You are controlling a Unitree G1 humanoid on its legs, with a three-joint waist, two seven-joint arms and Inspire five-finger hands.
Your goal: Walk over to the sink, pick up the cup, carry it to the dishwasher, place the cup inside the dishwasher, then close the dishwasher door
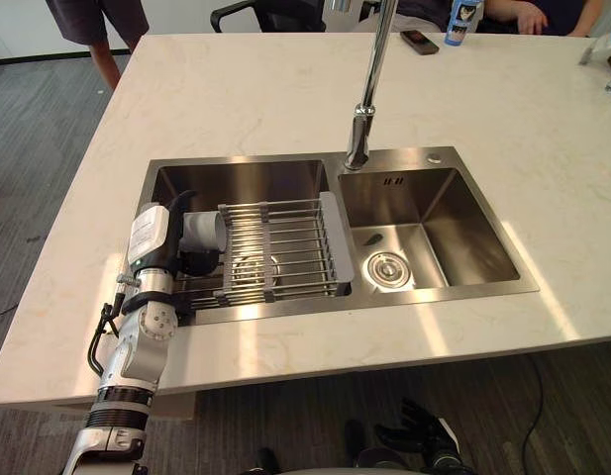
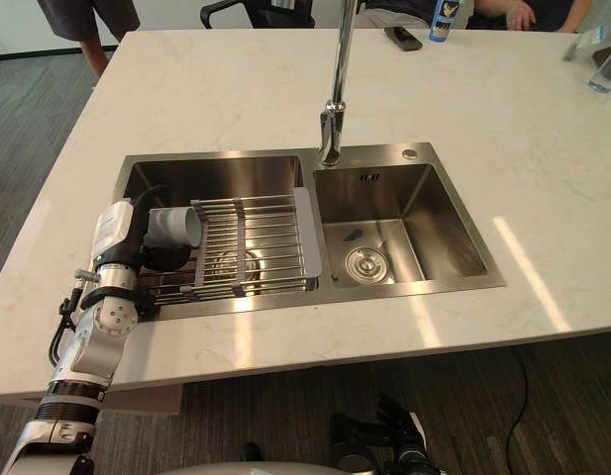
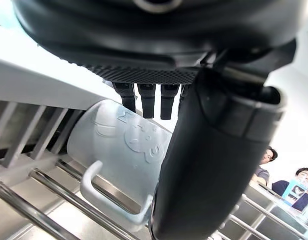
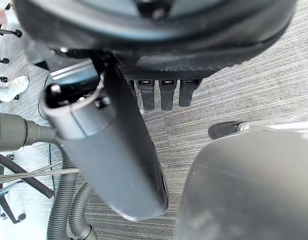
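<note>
Left hand (image 3: 208,165) at the cup (image 1: 204,231), hold unconfirmed

The cup lies on its side in the sink's (image 1: 463,228) left basin, at the end of the wire rack (image 1: 285,247), its handle close to the bars. I cannot tell whether my left hand has clenched on it. A lift now could snag the handle or drop the cup. My right hand (image 1: 424,435) hangs released below the desk (image 1: 236,99).

The sink (image 1: 285,161) sits in the counter (image 1: 236,99), nearer its front edge. A rack (image 1: 285,247) spans the left basin (image 1: 246,183), with the cup (image 1: 204,231) on its side at the rack's left end. The faucet (image 1: 369,89) stands behind the divider between the basins. A phone (image 1: 420,42) and a bottle (image 1: 461,22) are at the counter's far edge.
</note>
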